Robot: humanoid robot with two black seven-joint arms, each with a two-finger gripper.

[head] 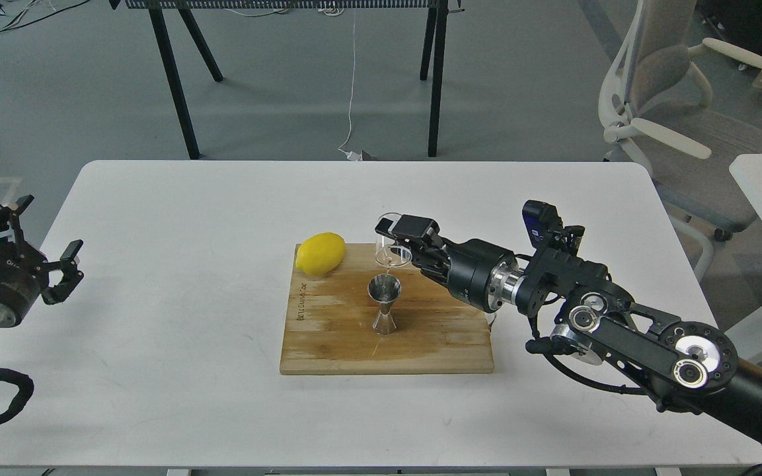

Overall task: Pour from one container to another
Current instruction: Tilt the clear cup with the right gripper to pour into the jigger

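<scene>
Two containers matter here: your glass cup (392, 250) and the steel jigger (384, 305). You have the cup clamped in the right gripper (399, 239), lifted off the board and tilted, its lower rim just above and behind the jigger's open top. A thin line runs from the cup's rim down toward the jigger's mouth (looks like liquid, too fine to be sure). The jigger stands upright near the middle of the wooden cutting board (328, 337), apart from the cup.

A lemon (320, 253) lies on the board's far-left corner, overhanging the edge a little, left of the cup and not touching it. The board sits roughly centred on the white surface (156, 370), with burnt-in lettering along its left edge (unreadable from here).

Your right arm comes in from the lower right, wrist stretched out over the board's right side. Your left gripper (50, 254) hangs off at the far left, over the surface's left edge, fingers spread and holding nothing, well apart from the board.

Beyond the surface: grey floor, black legs of another table (176, 86), a white cable (352, 79) trailing down, and a grey office chair (678, 119) at the right.
</scene>
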